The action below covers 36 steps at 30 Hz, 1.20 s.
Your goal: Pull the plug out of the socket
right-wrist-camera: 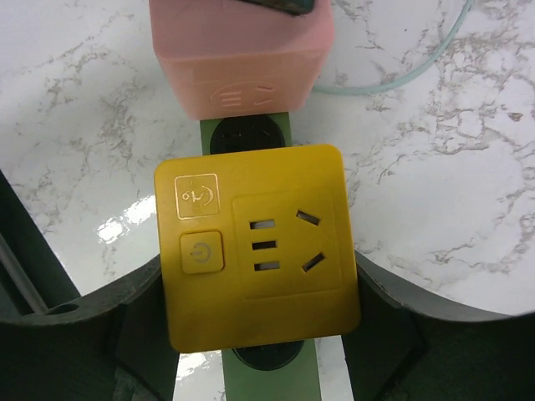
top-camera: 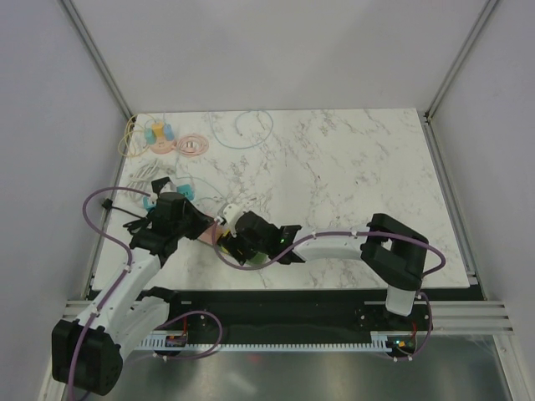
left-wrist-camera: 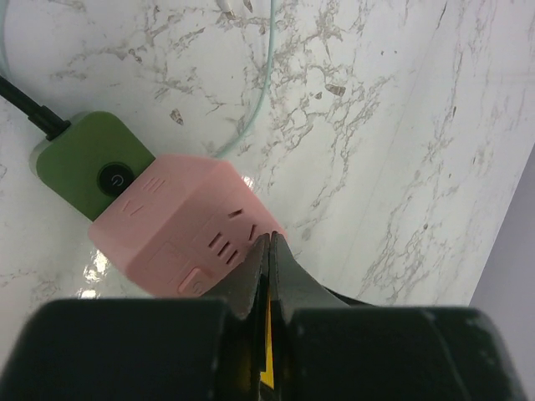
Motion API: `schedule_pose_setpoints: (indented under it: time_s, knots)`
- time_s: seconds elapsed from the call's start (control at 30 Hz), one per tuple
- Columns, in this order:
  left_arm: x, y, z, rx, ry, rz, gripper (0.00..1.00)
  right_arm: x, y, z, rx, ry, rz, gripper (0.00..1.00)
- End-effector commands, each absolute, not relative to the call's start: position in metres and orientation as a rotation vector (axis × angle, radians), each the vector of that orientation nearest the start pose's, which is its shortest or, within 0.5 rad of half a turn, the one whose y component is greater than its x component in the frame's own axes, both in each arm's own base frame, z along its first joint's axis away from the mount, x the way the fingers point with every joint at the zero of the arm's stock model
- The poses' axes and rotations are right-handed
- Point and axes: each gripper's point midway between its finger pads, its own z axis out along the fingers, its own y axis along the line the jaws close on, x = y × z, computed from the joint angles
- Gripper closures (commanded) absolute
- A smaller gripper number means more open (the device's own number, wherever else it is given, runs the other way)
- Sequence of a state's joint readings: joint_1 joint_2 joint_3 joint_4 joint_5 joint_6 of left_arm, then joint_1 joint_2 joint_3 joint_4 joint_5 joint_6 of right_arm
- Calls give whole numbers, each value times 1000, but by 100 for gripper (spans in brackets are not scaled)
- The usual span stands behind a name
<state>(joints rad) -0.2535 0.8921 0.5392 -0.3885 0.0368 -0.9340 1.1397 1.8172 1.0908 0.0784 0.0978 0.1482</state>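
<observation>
A green power strip socket (left-wrist-camera: 84, 167) lies on the marble table, with a black cord (left-wrist-camera: 25, 104) leaving its end. A pink cube adapter (left-wrist-camera: 184, 217) is plugged into it. A yellow cube plug (right-wrist-camera: 259, 251) is plugged in just beyond the pink cube (right-wrist-camera: 242, 67). My right gripper (right-wrist-camera: 259, 280) straddles the yellow plug, with its fingers (right-wrist-camera: 125, 322) pressed against both sides. My left gripper (left-wrist-camera: 269, 238) is shut with nothing between its fingers, and its tips rest on the pink cube's top edge. In the top view the left gripper (top-camera: 194, 225) and the right gripper (top-camera: 238, 242) meet over the strip.
A pale teal cable (left-wrist-camera: 259, 109) runs past the strip. Coiled cables and small coloured adapters (top-camera: 159, 138) lie at the far left of the table, beside a pink coil (top-camera: 192, 144) and a thin cable loop (top-camera: 242, 125).
</observation>
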Motion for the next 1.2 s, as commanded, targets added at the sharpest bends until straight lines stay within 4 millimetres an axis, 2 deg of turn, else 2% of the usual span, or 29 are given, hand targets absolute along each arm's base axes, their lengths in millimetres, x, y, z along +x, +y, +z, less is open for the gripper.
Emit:
schedule_pose_setpoints:
  time_s: [0.0, 0.1, 0.2, 0.23, 0.27, 0.37, 0.43, 0.5, 0.57, 0.63, 0.67, 0.73, 0.77, 0.83, 0.87, 0.93, 1.03, 1.17]
  knots:
    - [197, -91, 49, -834, 2540, -438, 98, 246, 436, 131, -991, 1823, 295, 100]
    - [194, -91, 46, -835, 2548, -437, 98, 248, 436, 127, -995, 1834, 307, 100]
    - [192, -90, 44, -838, 2551, -430, 98, 247, 445, 136, -882, 1887, 575, 100]
    - [192, -90, 44, -839, 2551, -432, 98, 239, 451, 145, -847, 1897, 708, 100]
    - [191, -90, 44, -842, 2550, -436, 98, 241, 453, 150, -821, 1891, 746, 100]
    - [191, -91, 46, -845, 2538, -452, 98, 245, 453, 152, -825, 1890, 728, 100]
    - [192, -94, 50, -825, 2531, -481, 98, 245, 454, 142, -858, 1904, 681, 100]
    - [196, -98, 61, -772, 2514, -516, 98, 245, 448, 130, -875, 1924, 650, 100]
    - [202, -104, 81, -723, 2466, -584, 98, 244, 442, 121, -871, 1940, 636, 100]
    - [205, -108, 97, -692, 2421, -634, 98, 242, 438, 121, -856, 1945, 649, 100]
    - [208, -109, 113, -673, 2362, -669, 95, 239, 436, 116, -856, 1955, 672, 100]
    - [208, -111, 129, -649, 2303, -708, 85, 241, 433, 120, -815, 1967, 714, 100]
    - [207, -110, 141, -637, 2252, -734, 64, 240, 432, 119, -808, 1974, 729, 100]
    - [202, -107, 151, -645, 2210, -747, 43, 241, 431, 122, -780, 1995, 781, 100]
    - [199, -106, 162, -646, 2162, -770, 33, 243, 431, 124, -768, 2002, 796, 100]
    - [192, -105, 165, -664, 2149, -783, 30, 246, 429, 125, -728, 2038, 853, 100]
    - [182, -107, 162, -711, 2153, -826, 35, 249, 428, 128, -688, 2072, 926, 100]
    - [173, -114, 131, -787, 2227, -872, 43, 249, 431, 131, -660, 2096, 1010, 100]
